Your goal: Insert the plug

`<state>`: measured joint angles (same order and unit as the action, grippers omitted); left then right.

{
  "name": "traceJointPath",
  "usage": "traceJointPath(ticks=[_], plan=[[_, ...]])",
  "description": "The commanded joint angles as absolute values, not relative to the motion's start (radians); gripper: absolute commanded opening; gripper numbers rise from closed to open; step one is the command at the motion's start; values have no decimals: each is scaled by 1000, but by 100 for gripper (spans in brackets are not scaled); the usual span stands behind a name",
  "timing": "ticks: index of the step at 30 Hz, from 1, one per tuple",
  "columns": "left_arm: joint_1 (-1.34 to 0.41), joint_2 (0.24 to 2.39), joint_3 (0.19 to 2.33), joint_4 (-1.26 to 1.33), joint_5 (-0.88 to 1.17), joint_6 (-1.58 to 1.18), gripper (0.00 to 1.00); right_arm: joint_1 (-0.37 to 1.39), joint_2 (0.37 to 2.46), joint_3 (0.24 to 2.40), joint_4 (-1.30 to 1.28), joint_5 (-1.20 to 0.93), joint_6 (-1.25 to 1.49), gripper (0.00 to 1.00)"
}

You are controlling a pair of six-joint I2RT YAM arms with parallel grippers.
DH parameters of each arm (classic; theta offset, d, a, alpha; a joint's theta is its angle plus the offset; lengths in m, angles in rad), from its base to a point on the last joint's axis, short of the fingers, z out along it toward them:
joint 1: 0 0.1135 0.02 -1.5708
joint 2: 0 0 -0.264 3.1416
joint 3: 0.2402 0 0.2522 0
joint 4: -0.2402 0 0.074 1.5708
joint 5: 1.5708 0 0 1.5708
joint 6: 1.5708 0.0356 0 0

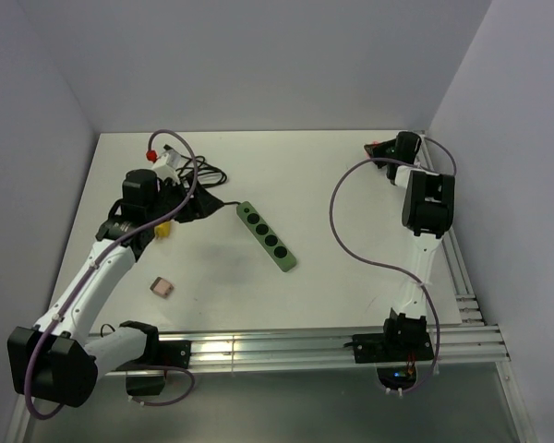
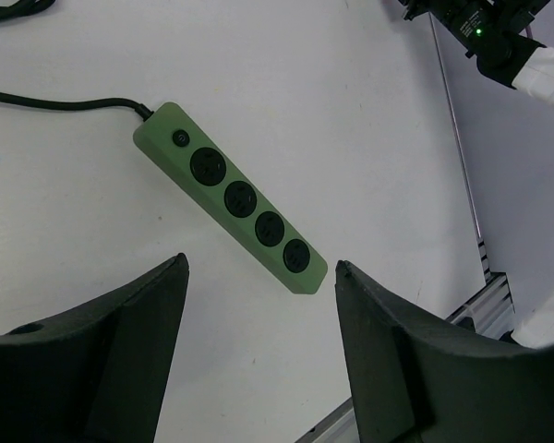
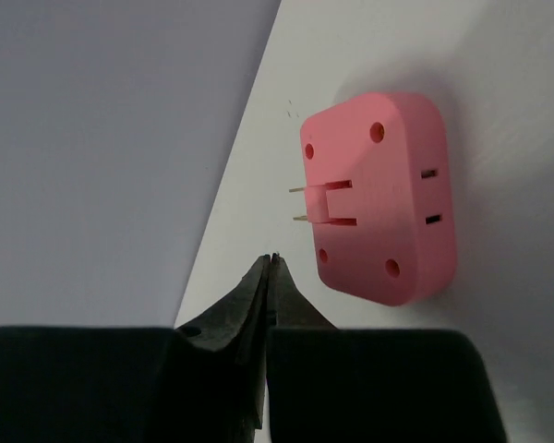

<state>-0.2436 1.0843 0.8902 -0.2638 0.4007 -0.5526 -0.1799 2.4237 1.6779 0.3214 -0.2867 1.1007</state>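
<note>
1. The desk (image 1: 351,231) offered open room between the arms; by my judgement the task stood at its first step, the plug ungrasped.
2. The green power strip (image 2: 235,198) lay beneath and beyond the left pincer (image 2: 260,268), whose jaws stood wide and empty; its sockets faced up, with free desk all round.
3. The pink plug (image 3: 379,198) lay just right of the right pincer (image 3: 272,268), apart from it; that pincer was pinched shut on nothing; the wall (image 3: 102,138) ran close on its left, the prongs pointing that way; the next move likely called for opening and shifting right.
</note>
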Motion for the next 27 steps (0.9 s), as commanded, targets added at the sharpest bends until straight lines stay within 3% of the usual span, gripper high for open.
traceJointPath(ticks=[1,9,27], plan=[[-247,1103,900,-201,445,-528,70,-198,2441,1726,498,-333,1178,0],[-247,1138,900,-175,463,-540,69,-227,2447,1683,597,-341,1227,0],[-247,1129,893,-169,469,-552,70,-233,2545,1858,289,-284,1180,0]])
